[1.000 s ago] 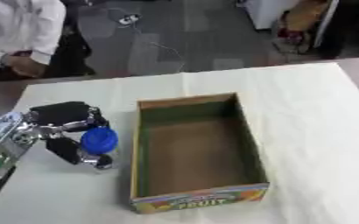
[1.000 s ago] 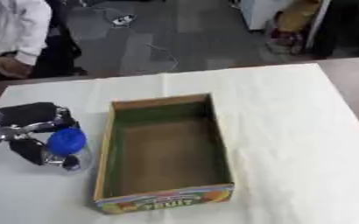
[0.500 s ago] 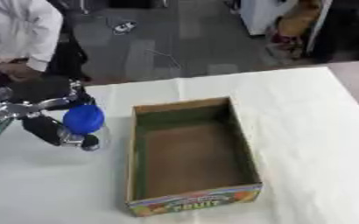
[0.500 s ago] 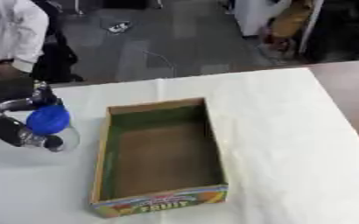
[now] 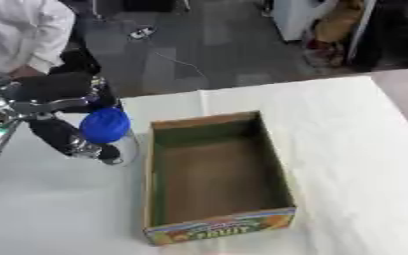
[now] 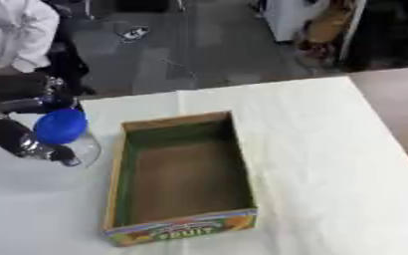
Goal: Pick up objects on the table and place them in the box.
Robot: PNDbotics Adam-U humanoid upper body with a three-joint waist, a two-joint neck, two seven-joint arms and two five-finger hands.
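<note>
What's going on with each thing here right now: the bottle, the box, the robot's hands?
Clear bottle with blue cap: capped, lifted, held left of the box.
Cardboard fruit box: open-topped, empty.
Left hand: fingers curled round the bottle.
Right hand: not in view.

Even, diffuse light from overhead lit the scene brightly. The pale surface (image 5: 347,149) looked washed out, nearly glaring. Shadows were soft, deepest inside the box (image 5: 212,169) along its walls. Both views were soft throughout, and the left hand (image 5: 55,107) and blue cap (image 5: 105,125) were smeared.
</note>
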